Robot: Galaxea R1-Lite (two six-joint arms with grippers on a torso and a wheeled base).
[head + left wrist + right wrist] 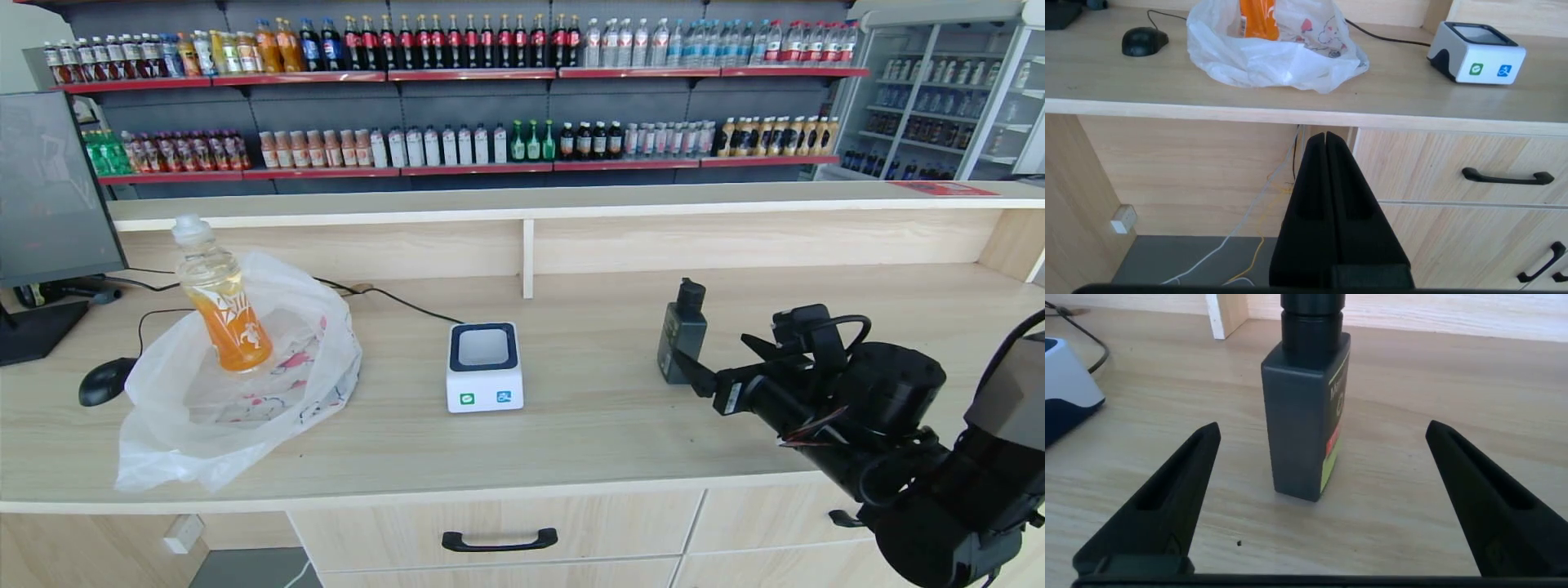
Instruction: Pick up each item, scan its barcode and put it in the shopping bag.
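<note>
A dark grey bottle (682, 331) with a black cap stands upright on the wooden counter (588, 425), right of the white scanner (484, 366). My right gripper (694, 369) is at the bottle's base on its right side. In the right wrist view the gripper (1323, 434) is open, with the bottle (1306, 416) centred just ahead of the gap and touching neither finger. At the left, a white plastic shopping bag (245, 392) holds an orange drink bottle (216, 302) upright. My left gripper (1327, 143) is shut and empty, in front of the counter's front edge.
A monitor (49, 188) and a black mouse (106, 380) sit at the far left, with cables running behind the bag. A raised back ledge with a divider (527, 257) borders the counter. Drawers with black handles (500, 540) lie under it.
</note>
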